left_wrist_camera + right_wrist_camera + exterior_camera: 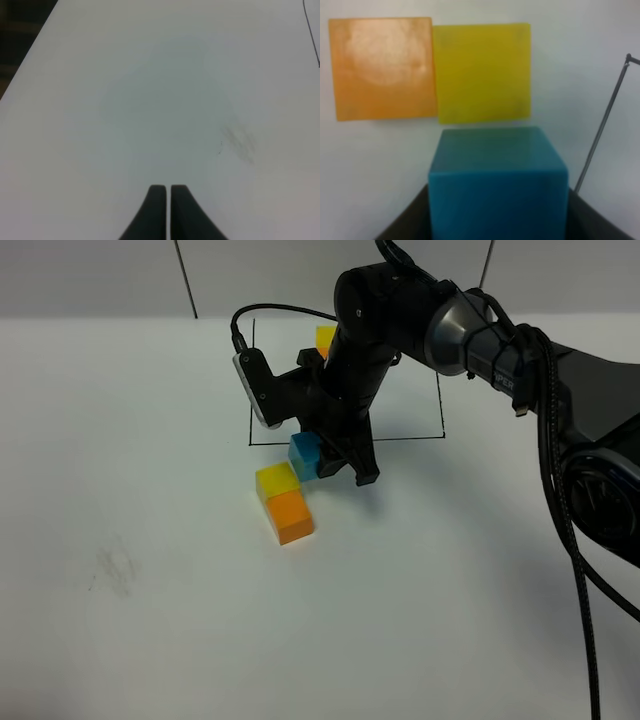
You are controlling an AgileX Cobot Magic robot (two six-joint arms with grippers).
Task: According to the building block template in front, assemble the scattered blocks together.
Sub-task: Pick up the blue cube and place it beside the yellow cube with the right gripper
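Right gripper (322,462) is clamped on the blue block (304,454); in the right wrist view that block (498,182) fills the space between the two dark fingers (407,220), one at each side face. Landmark: yellow block (276,481). Blue block sits just behind the yellow one, at its far right corner; can't tell if they touch or if blue is resting on the table (150,490). Orange block (290,515) is flush against the yellow block's near side, the two forming a short row. Behind the blue block runs the near line of the black outlined square (400,438), and a small yellow-over-orange template stack (325,339) shows past the arm, well behind the yellow block.

Right arm (480,330) reaches in from the right, wrist bent steeply down over the blocks.

Left gripper (168,197): fingers pressed together, holding nothing, over bare table near a grey smudge (239,141).
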